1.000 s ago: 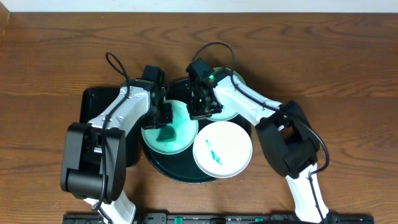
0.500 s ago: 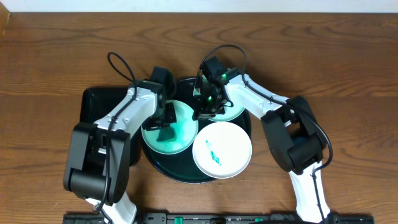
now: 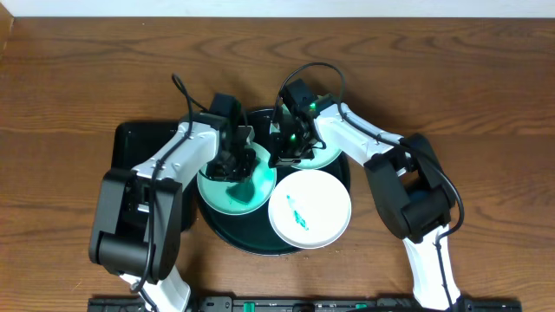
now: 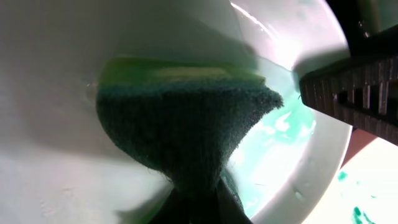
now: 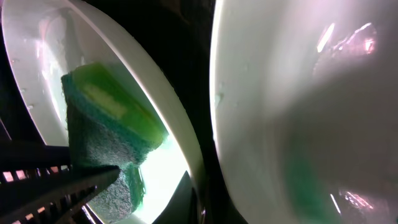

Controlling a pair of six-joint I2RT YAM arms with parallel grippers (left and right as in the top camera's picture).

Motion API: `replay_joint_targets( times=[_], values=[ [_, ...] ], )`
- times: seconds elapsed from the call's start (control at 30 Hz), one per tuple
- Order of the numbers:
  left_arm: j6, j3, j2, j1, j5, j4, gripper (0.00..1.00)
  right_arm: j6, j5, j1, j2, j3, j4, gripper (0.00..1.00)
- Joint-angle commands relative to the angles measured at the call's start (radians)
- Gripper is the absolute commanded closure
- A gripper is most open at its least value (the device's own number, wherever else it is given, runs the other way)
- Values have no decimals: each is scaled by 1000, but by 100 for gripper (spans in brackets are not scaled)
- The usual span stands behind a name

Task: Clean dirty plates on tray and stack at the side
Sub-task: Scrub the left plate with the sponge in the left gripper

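Green sponge (image 5: 106, 146) w/ dark scrub side on left plate (image 5: 37, 43), 2nd plate (image 5: 280, 74) close at rt, blurry, prob. tray (image 5: 186, 56) btwn.

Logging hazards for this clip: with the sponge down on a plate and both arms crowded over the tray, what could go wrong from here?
1. The left tool presses the sponge onto the left plate, which rests on the tray; scrubbing could shove it against the front plate close beside it.
2. The right tool hangs right next to the left tool; a wider stroke might knock them together.
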Motion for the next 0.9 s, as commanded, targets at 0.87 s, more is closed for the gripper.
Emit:
replay_joint_targets(
  times=[0.87],
  values=[
    [-254, 103, 40, -102, -151, -140, 93, 14, 43, -9, 26, -27, 0, 99]
  ],
)
